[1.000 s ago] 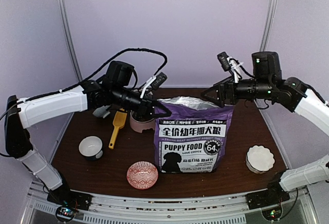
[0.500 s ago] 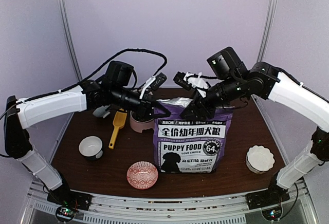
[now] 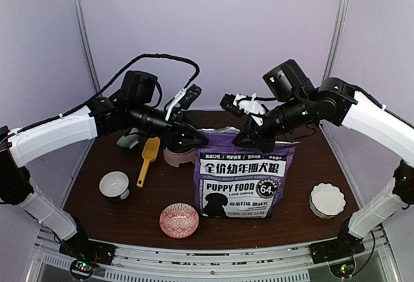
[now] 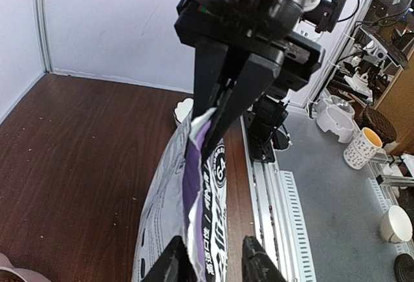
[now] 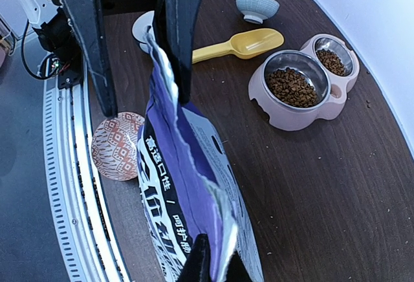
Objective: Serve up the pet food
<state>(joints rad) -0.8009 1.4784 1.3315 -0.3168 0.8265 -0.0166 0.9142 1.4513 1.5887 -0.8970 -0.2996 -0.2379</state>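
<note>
The table (image 3: 87, 198) is overlooked wide from high behind. The PUPPY FOOD bag (image 3: 240, 178) rim is shared close-up by both wrist views, aimed oppositely.

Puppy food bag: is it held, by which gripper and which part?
Right gripper pinches the bag by its top edge; left gripper is open astride it.

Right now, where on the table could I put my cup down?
Bare table lies right of the puppy food bag, behind the white scalloped bowl. Also between red dish and small white bowl. Back left is crowded: pink double feeder, yellow scoop, grey bowl.
</note>
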